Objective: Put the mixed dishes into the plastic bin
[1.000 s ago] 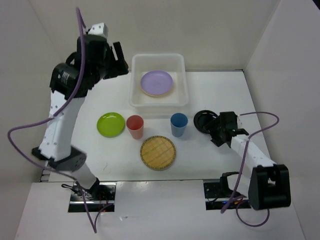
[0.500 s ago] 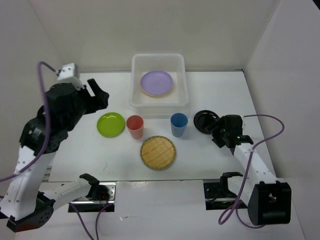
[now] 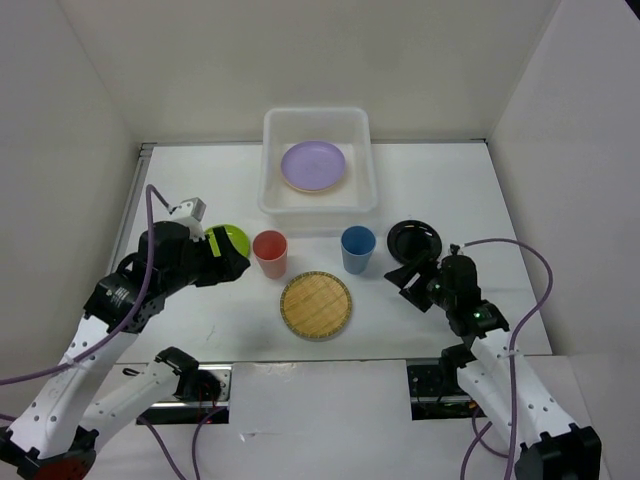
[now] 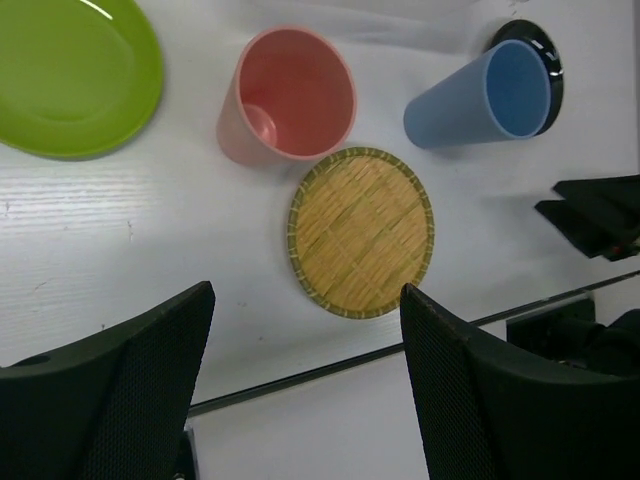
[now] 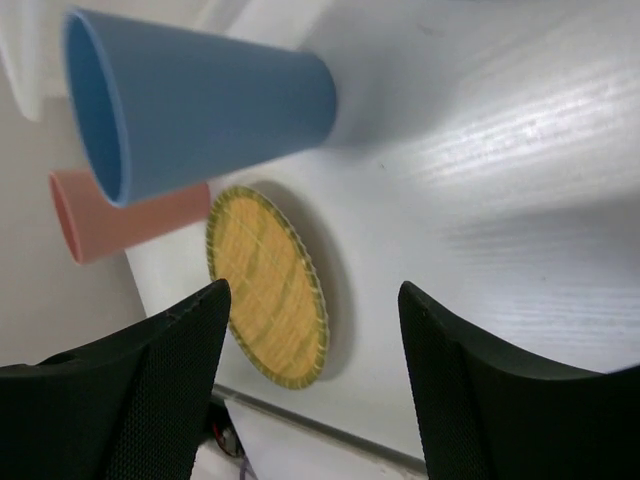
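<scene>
I hold my left gripper [image 3: 228, 262] and right gripper [image 3: 405, 280] spread and empty either side of the red cup [image 3: 270, 252], blue cup [image 3: 357, 248] and round woven tan plate [image 3: 316, 305], a round lilac plate [image 3: 313, 165] lying inside the translucent white plastic bin [image 3: 315, 113].

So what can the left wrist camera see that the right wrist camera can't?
Only the left wrist view shows the lime green plate and, peeking out behind a cup, the rim of the black plate. It looks down into the cups from above.

The right wrist view has no dish to itself. It sits low and sees the cups from the side.

Both show the red cup, the blue cup and the woven plate on the white table.
</scene>
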Action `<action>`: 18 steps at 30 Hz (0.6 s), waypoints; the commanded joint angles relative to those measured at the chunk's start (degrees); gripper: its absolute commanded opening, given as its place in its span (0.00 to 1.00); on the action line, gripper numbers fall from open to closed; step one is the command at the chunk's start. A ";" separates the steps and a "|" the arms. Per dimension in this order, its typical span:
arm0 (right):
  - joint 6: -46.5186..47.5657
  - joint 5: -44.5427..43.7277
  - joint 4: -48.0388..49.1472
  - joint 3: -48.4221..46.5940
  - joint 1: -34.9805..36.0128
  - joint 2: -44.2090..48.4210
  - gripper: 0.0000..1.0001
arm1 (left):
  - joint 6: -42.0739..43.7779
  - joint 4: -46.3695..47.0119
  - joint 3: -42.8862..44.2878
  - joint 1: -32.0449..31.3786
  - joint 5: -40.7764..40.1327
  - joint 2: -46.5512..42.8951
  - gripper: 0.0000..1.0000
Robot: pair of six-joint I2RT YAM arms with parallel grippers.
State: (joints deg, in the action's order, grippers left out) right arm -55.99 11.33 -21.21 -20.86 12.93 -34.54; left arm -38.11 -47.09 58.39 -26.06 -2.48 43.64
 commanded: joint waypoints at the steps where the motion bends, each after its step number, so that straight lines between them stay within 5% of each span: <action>1: -0.09 4.38 1.44 2.58 1.49 0.44 0.73 | -1.71 4.38 1.02 0.31 2.92 -0.40 0.82; 9: 1.32 5.45 7.92 5.38 11.92 -4.91 0.67 | -1.71 5.78 2.17 0.31 2.92 2.42 0.82; 18: -13.17 -4.65 19.79 11.10 29.68 -7.89 0.66 | -1.18 5.25 2.69 0.31 1.87 3.03 0.82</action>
State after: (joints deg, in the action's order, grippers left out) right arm -63.24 11.53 -9.96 -11.11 38.85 -40.47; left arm -39.27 -43.64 58.70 -26.06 -0.56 47.09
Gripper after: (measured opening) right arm 0.664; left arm 0.817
